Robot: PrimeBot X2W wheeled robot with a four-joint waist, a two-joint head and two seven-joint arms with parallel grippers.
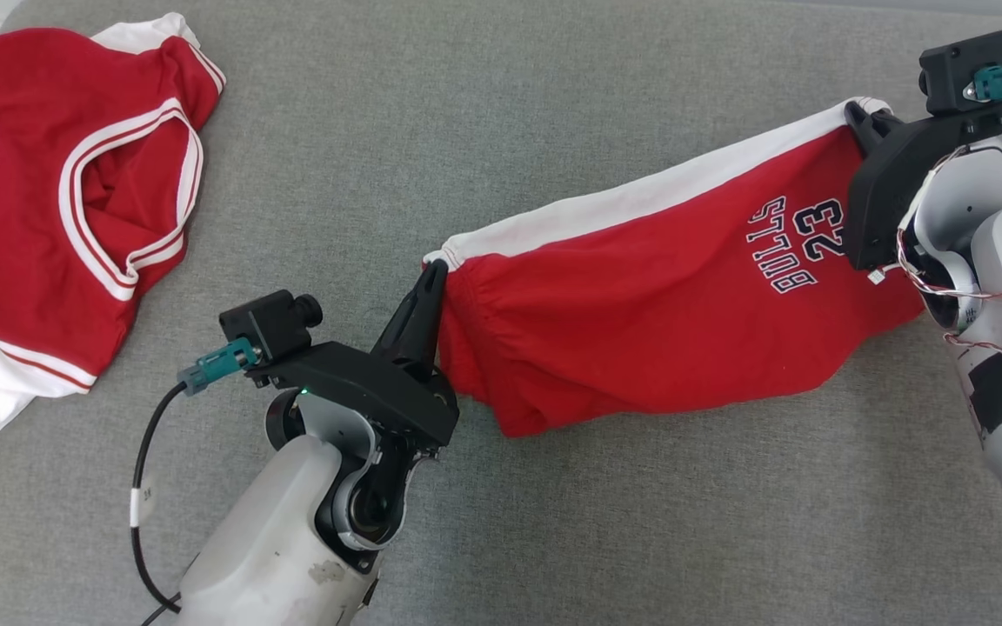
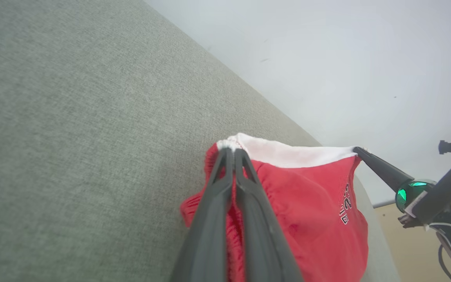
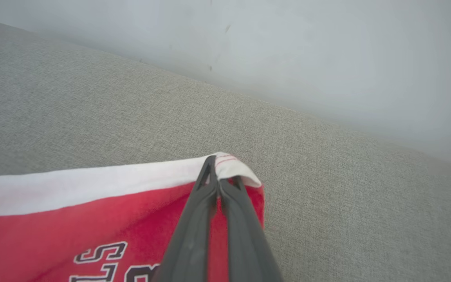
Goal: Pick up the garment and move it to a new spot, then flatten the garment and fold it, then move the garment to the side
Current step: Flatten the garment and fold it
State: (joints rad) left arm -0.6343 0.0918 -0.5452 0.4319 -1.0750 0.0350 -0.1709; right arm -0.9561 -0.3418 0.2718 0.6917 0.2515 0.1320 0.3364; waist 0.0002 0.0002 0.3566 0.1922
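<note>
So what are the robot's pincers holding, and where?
The red Bulls shorts, stretched between them: the left pincer pinches the waist end of the white side stripe, the right pincer the leg-hem end.

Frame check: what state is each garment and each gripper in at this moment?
Red shorts: stretched out along the white side stripe, held at both ends.
Left gripper: shut on one waistband corner.
Right gripper: shut on a leg-hem corner.
Red jersey: lying rumpled on the grey surface, apart from both grippers.
</note>
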